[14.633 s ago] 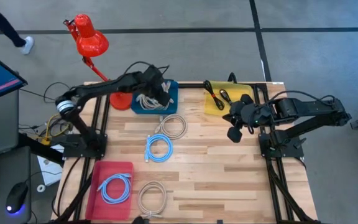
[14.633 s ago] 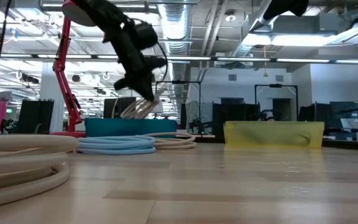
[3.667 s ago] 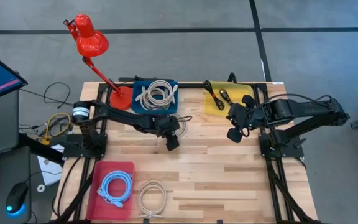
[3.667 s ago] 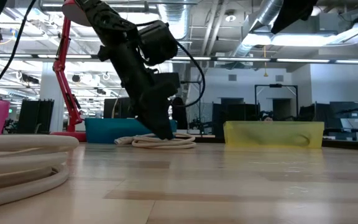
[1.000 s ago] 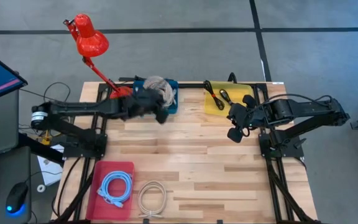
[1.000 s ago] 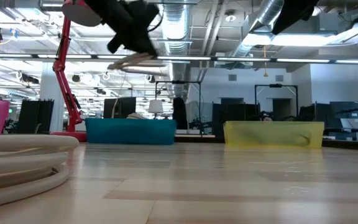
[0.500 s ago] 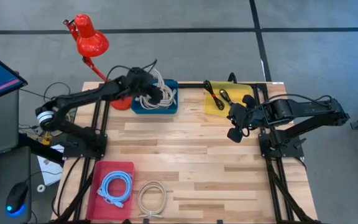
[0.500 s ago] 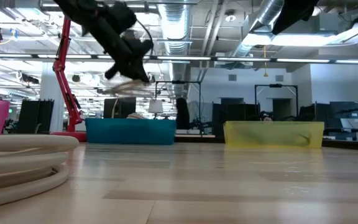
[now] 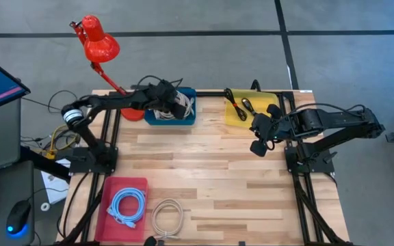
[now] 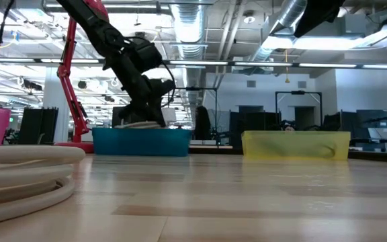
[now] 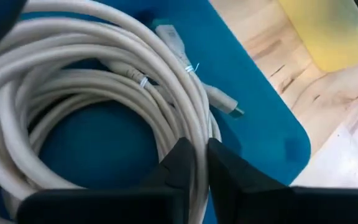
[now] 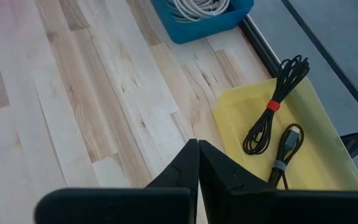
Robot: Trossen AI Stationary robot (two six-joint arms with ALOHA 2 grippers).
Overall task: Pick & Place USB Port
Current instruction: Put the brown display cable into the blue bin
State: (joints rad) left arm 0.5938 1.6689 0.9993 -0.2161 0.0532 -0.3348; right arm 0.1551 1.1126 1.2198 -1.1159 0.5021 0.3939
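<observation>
Two arms: both dark robot arms reach over a pale wooden table [image 9: 252, 191], seen from above.
Left gripper: the left gripper [image 9: 172, 104] is down inside the blue tray [image 9: 187, 117] at the table's far edge, its fingers [image 11: 178, 163] drawn nearly together around a strand of the white USB cable [image 11: 73, 93].
Cable: the white USB cable lies coiled in the blue tray, its loops tied with thin wire twists and one plug end resting on the tray floor beside the coil, as the left wrist view shows.
Low view: the left gripper [image 10: 146, 111] dips to the blue tray's rim [image 10: 140, 141], with a pale loop of cable showing just above that rim.
Right gripper: the right gripper [image 9: 257, 147] hangs above bare table just in front of the yellow tray [image 9: 234, 116], its fingers [image 12: 194, 158] pressed together on nothing.
Yellow tray: two black cables [image 12: 277, 102] lie in the yellow tray [image 12: 235, 118], one bundled with a red tie, the other with a grey tie.
Pink tray: a pink tray [image 9: 113, 186] at the table's near left corner holds a coiled light-blue cable [image 9: 127, 206].
Loose cable: a coiled beige cable [image 9: 167, 217] lies on the table just beside the pink tray.
Lamp: a red desk lamp [image 9: 96, 39] stands at the far left, its base next to the blue tray.
</observation>
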